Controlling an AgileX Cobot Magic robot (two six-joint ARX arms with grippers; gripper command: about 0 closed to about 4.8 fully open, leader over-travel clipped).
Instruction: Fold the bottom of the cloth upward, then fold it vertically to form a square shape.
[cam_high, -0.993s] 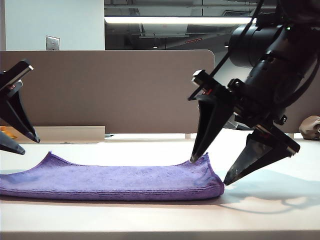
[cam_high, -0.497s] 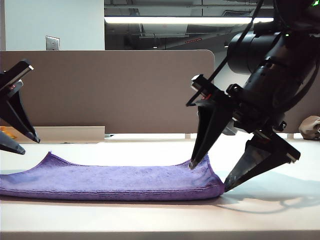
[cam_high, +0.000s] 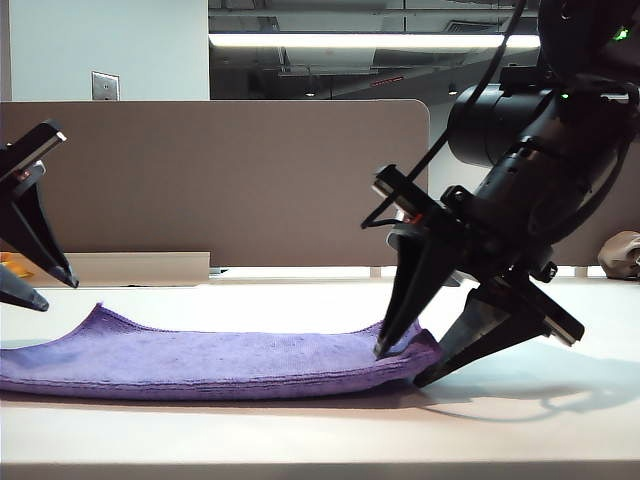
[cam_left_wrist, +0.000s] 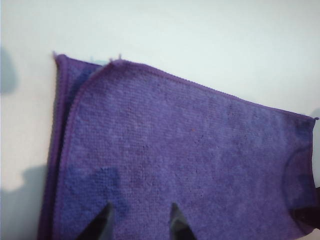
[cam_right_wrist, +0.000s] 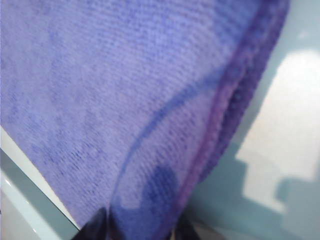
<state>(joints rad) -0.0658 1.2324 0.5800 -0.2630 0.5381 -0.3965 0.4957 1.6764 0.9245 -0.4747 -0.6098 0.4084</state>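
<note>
A purple cloth (cam_high: 215, 362) lies folded in layers on a pale table (cam_high: 300, 435), stretching from the left edge of the exterior view to just right of the middle. Its left part curls up slightly into a low peak.

The right gripper (cam_high: 398, 367) is down at the cloth's right end. One finger presses onto the top of the fabric and the other sits low against the table at the cloth's edge, so the jaws straddle that end with the fabric between them. They are partly closed; whether they have a firm pinch cannot be told. In the right wrist view, the cloth (cam_right_wrist: 125, 105) fills most of the picture, its stitched hem running between the fingertips.

The left gripper (cam_high: 32, 285) hangs above the cloth's left end, jaws partly open, touching nothing. In the left wrist view the cloth (cam_left_wrist: 185, 160) shows two stacked layers with offset hems.
</note>
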